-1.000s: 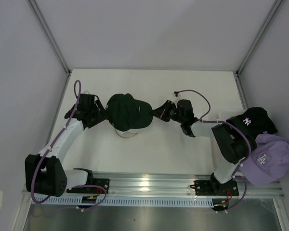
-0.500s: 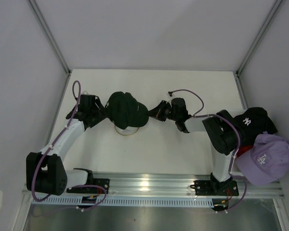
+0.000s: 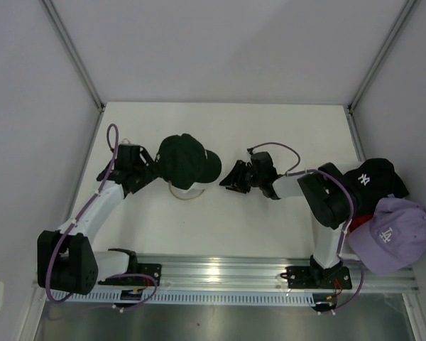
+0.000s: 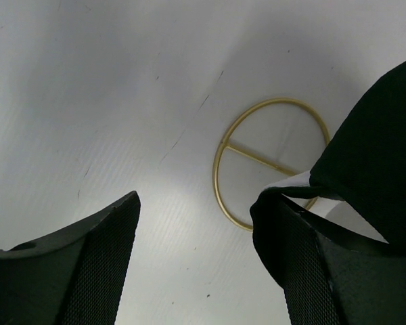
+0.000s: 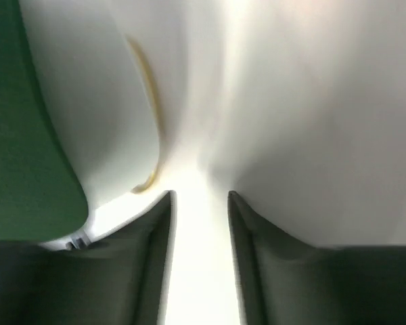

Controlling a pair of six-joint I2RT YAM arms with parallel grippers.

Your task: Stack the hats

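A dark green cap (image 3: 187,160) sits on the gold wire stand (image 3: 185,194) at the table's middle left, brim pointing right. My left gripper (image 3: 151,170) is open at the cap's back edge. In the left wrist view the cap's fabric (image 4: 372,149) lies against my right finger (image 4: 304,264), above the stand's gold ring (image 4: 224,176). My right gripper (image 3: 231,182) is slightly open and empty, just right of the brim. The brim (image 5: 20,135) shows at the left of the right wrist view. A black cap with a white logo (image 3: 373,179), a lavender cap (image 3: 395,233) and a bit of red cap (image 3: 360,222) lie at the right edge.
White walls with metal posts close in the table on three sides. The metal rail (image 3: 220,273) with both arm bases runs along the near edge. Purple cables loop off both arms.
My right gripper has let go of the green cap's brim and pulled back a little toward the near side. The cap has settled slightly back and left on the stand.
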